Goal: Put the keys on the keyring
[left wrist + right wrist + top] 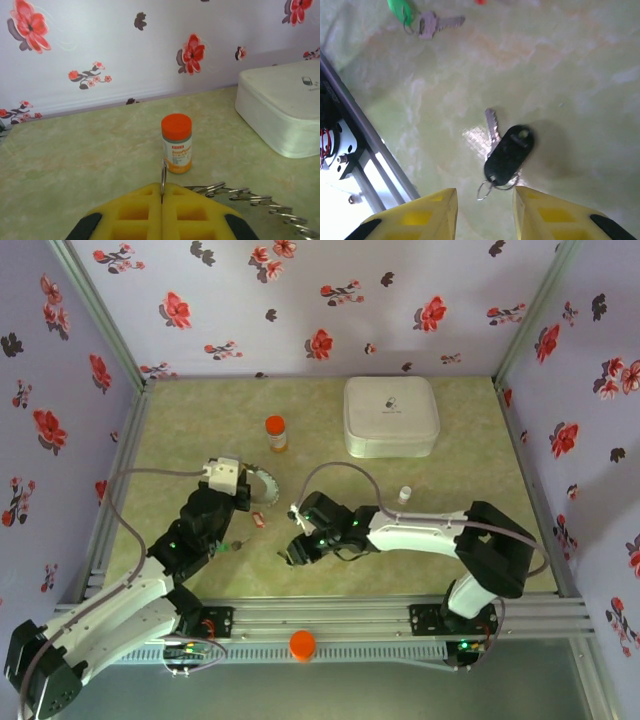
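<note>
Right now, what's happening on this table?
The left gripper is shut on the keyring, with the orange-capped bottle just beyond it. The right gripper hangs open over the black-tagged key, which lies flat on the table. The green-tagged key lies loose nearby, so neither is on the ring yet.

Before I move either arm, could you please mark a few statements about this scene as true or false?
1. The left fingers are shut on the keyring. True.
2. The right fingers are shut on the black key. False: they are open, and the key lies on the table just ahead of the gap between them.
3. The orange bottle stands upright. True.
4. The green key already hangs on the keyring. False: it lies on the table, apart from the ring.
</note>
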You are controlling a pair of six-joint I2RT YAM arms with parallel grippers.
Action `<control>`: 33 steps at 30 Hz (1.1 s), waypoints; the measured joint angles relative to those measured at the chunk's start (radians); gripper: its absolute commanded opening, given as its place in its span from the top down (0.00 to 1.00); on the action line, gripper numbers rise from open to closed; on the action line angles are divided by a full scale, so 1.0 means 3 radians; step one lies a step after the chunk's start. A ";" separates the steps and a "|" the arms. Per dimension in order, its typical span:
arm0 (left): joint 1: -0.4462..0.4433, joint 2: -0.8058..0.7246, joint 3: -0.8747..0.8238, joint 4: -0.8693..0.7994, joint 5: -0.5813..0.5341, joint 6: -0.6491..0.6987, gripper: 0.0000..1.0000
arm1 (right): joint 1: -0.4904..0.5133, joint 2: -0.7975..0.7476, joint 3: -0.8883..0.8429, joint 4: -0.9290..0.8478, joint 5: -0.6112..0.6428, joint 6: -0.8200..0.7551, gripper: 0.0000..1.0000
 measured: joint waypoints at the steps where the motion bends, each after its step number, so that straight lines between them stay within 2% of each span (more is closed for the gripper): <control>1: 0.0000 -0.0001 -0.0017 -0.0015 0.0015 0.0000 1.00 | 0.0023 0.0048 0.0029 -0.0028 -0.0024 0.0066 0.67; 11: 0.0006 -0.0039 -0.0031 -0.0125 0.0144 0.0003 1.00 | 0.0079 0.0412 0.0252 -0.0318 -0.0084 0.0338 0.70; 21: 0.0006 -0.0092 -0.0031 -0.0136 0.0144 0.0003 1.00 | 0.0094 0.0591 0.0380 -0.0342 -0.0175 0.0348 0.82; 28: 0.0006 -0.0092 -0.0031 -0.0148 0.0144 0.0004 1.00 | 0.0094 0.0591 0.0404 -0.0390 -0.0196 0.0317 0.98; 33: 0.0006 -0.0106 -0.0031 -0.0150 0.0144 0.0006 1.00 | 0.0094 0.0420 0.0392 -0.0530 -0.0114 0.0182 1.00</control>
